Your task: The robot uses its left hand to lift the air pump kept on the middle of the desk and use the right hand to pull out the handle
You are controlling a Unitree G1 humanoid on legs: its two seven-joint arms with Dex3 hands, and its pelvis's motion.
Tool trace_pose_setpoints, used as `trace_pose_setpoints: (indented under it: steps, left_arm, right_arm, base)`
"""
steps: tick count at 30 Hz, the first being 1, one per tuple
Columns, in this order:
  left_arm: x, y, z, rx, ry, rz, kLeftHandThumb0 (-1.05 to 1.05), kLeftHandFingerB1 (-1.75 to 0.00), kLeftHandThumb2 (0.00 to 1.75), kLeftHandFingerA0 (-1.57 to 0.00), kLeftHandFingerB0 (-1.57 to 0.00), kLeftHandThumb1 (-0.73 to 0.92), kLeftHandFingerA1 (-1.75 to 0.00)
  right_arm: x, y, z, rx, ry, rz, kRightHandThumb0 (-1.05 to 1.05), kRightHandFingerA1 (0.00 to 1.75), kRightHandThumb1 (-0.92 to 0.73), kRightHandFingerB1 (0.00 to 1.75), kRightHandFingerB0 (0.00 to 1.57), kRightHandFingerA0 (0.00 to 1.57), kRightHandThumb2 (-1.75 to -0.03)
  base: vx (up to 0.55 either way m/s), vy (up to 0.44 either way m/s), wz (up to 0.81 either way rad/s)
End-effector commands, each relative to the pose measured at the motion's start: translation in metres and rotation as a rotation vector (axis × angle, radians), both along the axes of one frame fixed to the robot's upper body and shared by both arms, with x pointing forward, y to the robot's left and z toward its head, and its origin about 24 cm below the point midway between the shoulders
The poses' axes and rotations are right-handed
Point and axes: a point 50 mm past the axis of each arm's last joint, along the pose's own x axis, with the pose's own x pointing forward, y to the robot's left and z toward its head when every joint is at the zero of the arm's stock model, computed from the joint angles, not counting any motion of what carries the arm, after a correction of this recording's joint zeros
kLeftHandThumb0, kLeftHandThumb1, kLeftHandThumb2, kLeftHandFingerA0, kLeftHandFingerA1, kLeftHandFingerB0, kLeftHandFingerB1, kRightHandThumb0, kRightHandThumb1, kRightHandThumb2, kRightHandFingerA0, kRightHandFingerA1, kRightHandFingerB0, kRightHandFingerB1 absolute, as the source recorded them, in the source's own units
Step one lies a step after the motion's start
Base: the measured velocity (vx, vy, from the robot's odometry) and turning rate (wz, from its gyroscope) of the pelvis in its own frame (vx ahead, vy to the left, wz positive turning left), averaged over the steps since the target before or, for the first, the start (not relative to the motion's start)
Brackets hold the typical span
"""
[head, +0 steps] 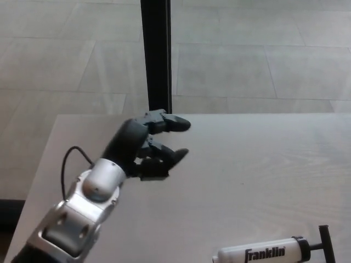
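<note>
Black left hand [149,145] hovered over pale wooden desk [247,159], fingers spread, empty (white Franklin air pump [269,254] lay well apart).

Looks like a lab or office test area, can't pin down which. Pale wood-grain desk [258,164], large grey floor tiles [230,60] behind it, black vertical post [156,55] at the desk's far edge. Bare, institutional finish, no home furnishings visible.
</note>
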Motion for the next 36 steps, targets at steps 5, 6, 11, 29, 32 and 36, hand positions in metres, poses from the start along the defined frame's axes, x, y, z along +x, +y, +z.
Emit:
trace_pose_setpoints:
  steps: [5,6,11,29,32,36]
  left_arm:
    - [-0.031,-0.055,-0.021,0.762,-0.131,-0.155,-0.54,-0.67,0.61,-0.53,-0.48,0.69,-0.93]
    - [-0.032,-0.057,-0.022,0.818,-0.147,-0.163,-0.60,-0.66,0.61,-0.55,-0.48,0.71,-0.95]
    - [-0.039,-0.065,-0.025,0.836,-0.132,-0.172,-0.61,-0.62,0.63,-0.54,-0.45,0.75,-0.86]
    - [-0.069,-0.126,-0.029,0.819,-0.050,-0.227,-0.75,-0.53,0.65,-0.40,-0.31,0.81,-0.72]
    - [-0.071,-0.129,-0.028,0.796,-0.045,-0.228,-0.76,-0.53,0.66,-0.37,-0.30,0.83,-0.72]
    - [-0.072,-0.129,-0.025,0.784,-0.010,-0.228,-0.77,-0.53,0.66,-0.36,-0.27,0.88,-0.71]
  right_arm:
    - [0.006,0.004,0.005,-0.015,0.034,-0.068,-0.47,0.56,-0.72,0.41,0.43,0.66,-0.61]
    - [0.006,0.004,0.005,-0.022,0.038,-0.073,-0.47,0.56,-0.72,0.42,0.44,0.66,-0.61]
    - [0.008,0.005,0.005,-0.017,0.042,-0.076,-0.45,0.57,-0.72,0.42,0.44,0.67,-0.61]
    - [0.013,0.007,0.010,-0.031,0.049,-0.066,-0.44,0.60,-0.70,0.43,0.44,0.64,-0.61]
    - [0.014,0.007,0.011,-0.036,0.048,-0.065,-0.45,0.62,-0.70,0.44,0.45,0.65,-0.61]
    - [0.013,0.008,0.012,-0.055,0.049,-0.060,-0.45,0.62,-0.69,0.45,0.46,0.63,-0.61]
  base:
    - [0.00,0.000,0.00]
    - [0.00,0.000,0.00]
    - [0.00,0.000,0.00]
    - [0.00,0.000,0.00]
    - [0.00,0.000,0.00]
    - [0.00,0.000,0.00]
